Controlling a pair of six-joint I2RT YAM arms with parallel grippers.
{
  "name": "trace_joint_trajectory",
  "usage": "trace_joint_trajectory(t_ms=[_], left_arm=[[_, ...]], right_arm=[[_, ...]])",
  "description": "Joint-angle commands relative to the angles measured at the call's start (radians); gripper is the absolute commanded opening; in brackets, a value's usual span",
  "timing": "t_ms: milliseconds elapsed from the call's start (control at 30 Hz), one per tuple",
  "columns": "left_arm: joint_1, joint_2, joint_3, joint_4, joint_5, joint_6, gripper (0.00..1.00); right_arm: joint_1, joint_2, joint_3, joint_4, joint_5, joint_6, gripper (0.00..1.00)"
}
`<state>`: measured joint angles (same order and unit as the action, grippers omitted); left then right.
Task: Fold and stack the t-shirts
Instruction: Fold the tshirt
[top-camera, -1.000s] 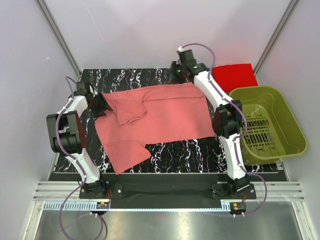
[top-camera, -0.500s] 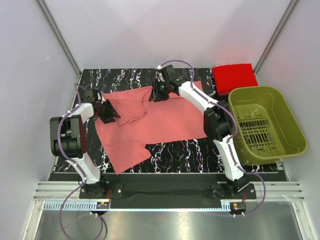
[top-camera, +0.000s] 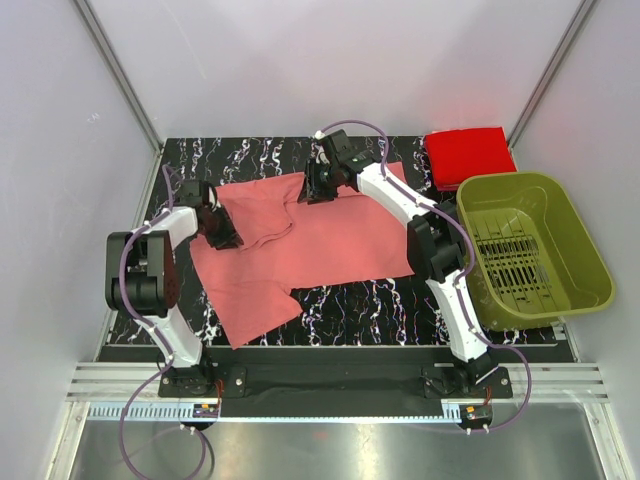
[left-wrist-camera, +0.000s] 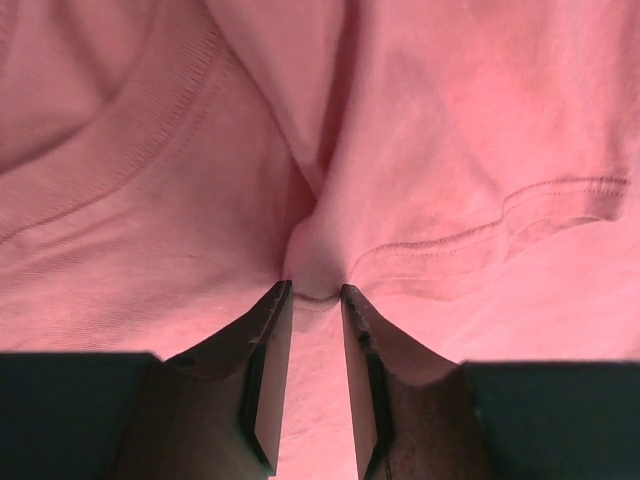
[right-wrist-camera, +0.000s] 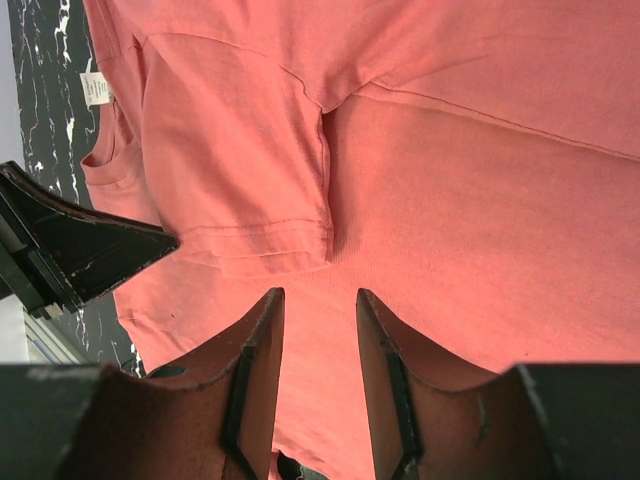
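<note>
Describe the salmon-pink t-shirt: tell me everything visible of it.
The salmon-pink t-shirt is soft knit cloth. It lies spread and wrinkled on the black marbled table and is not yet folded square. One short sleeve is flipped inward over the body. The ribbed collar carries a white label. The left gripper pinches a raised fold near the collar, and the right gripper hangs open above the shirt.

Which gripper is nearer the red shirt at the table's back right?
Right. The right gripper hangs mid-table over the far edge of the salmon-pink shirt, left of the red shirt; the left gripper pinches that pink cloth much farther left.
</note>
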<state>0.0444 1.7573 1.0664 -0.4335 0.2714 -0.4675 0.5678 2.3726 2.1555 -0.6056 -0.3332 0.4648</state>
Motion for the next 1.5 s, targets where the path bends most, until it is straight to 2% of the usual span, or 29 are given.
trace_joint_trajectory(t_ms=[0,33,67,100,200,333,467,733,1033,1067,1100,1133,1300,1400,1467], left_arm=[[-0.021,0.014,0.046,-0.017,-0.063,0.018,0.27],[-0.023,0.016,0.050,-0.030,-0.072,0.018,0.25],[-0.024,0.016,0.055,-0.036,-0.089,0.018,0.15],[-0.029,0.013,0.067,-0.042,-0.098,0.017,0.11],[-0.038,-0.008,0.118,-0.092,-0.153,0.024,0.03],[-0.109,-0.002,0.216,-0.213,-0.230,0.044,0.02],[-0.166,0.036,0.260,-0.287,-0.386,0.061,0.00],[-0.212,0.005,0.282,-0.353,-0.474,0.062,0.00],[-0.225,-0.002,0.273,-0.407,-0.505,0.095,0.18],[-0.225,-0.027,0.264,-0.401,-0.500,0.095,0.24],[-0.225,-0.039,0.261,-0.389,-0.494,0.098,0.42],[-0.225,-0.048,0.259,-0.384,-0.486,0.099,0.48],[-0.184,-0.029,0.273,-0.369,-0.425,0.107,0.51],[-0.121,-0.010,0.238,-0.296,-0.306,0.080,0.50],[-0.063,0.002,0.186,-0.246,-0.171,0.058,0.46]], right_arm=[[0.006,-0.016,-0.005,0.024,0.008,0.005,0.42],[0.004,-0.018,-0.005,0.023,0.013,0.002,0.41],[0.006,-0.019,-0.008,0.021,0.017,-0.002,0.41],[0.006,-0.024,-0.009,0.018,0.023,-0.005,0.41],[0.006,-0.030,-0.011,0.018,0.031,-0.006,0.41],[0.006,-0.033,-0.011,0.020,0.033,-0.005,0.41],[0.006,-0.027,-0.005,0.007,0.046,-0.002,0.41],[0.006,-0.029,-0.020,0.006,0.051,-0.006,0.41],[0.006,-0.035,-0.036,0.017,0.045,0.003,0.41],[0.006,-0.032,-0.036,0.015,0.045,0.002,0.41],[0.006,-0.032,-0.036,0.013,0.043,0.002,0.41],[0.006,-0.032,-0.036,0.015,0.039,0.003,0.41],[0.009,-0.032,-0.039,0.021,0.023,0.011,0.41],[0.017,-0.026,-0.040,0.035,-0.003,0.008,0.42],[0.024,-0.015,-0.037,0.043,-0.033,-0.008,0.44]])
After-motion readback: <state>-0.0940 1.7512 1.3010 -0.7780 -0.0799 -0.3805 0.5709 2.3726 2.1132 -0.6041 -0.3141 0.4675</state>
